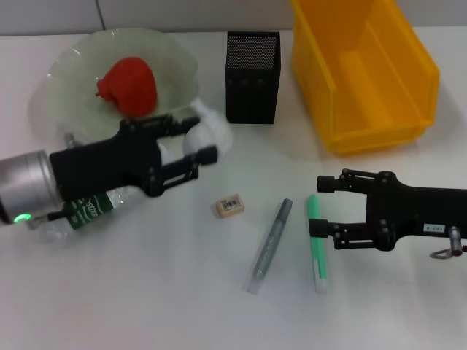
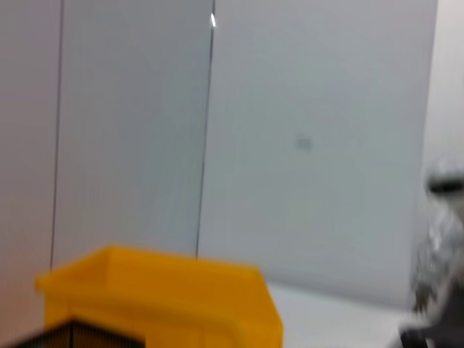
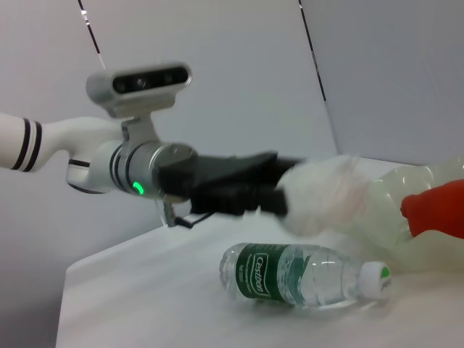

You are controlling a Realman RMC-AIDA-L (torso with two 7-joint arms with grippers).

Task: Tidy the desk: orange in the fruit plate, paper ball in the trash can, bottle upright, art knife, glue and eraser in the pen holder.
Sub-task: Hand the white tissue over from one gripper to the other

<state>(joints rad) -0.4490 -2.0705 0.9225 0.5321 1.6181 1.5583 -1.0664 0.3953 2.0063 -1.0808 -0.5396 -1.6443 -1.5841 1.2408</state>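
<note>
On the white bench in the head view, the left gripper [image 1: 201, 142] is clamped on one crumpled paper ball [image 1: 208, 135], held just off the near rim of the fruit plate [image 1: 66, 65], which sits at the far left corner. One red fruit [image 1: 128, 86] lies in the plate. One bottle [image 1: 91, 208] lies on its side under the left arm, long axis running roughly left to right. The black pen holder [image 1: 252, 76] stands at the far edge, the yellow bin [image 1: 365, 73] beside it at the far right. Mid-bench lie one eraser [image 1: 229, 206], one grey art knife [image 1: 271, 245] and one green glue stick [image 1: 317, 244], both pointing roughly far to near. The right gripper [image 1: 321, 206] hovers with fingers spread wide, the glue stick on the bench below.

In the left wrist view, the yellow bin [image 2: 159, 297] shows low, with the paper ball [image 2: 438, 246] at the edge.

In the right wrist view, the left gripper [image 3: 279, 185] pinches the paper ball [image 3: 326, 192] above the lying bottle [image 3: 304, 275], cap toward the plate [image 3: 428, 239].
</note>
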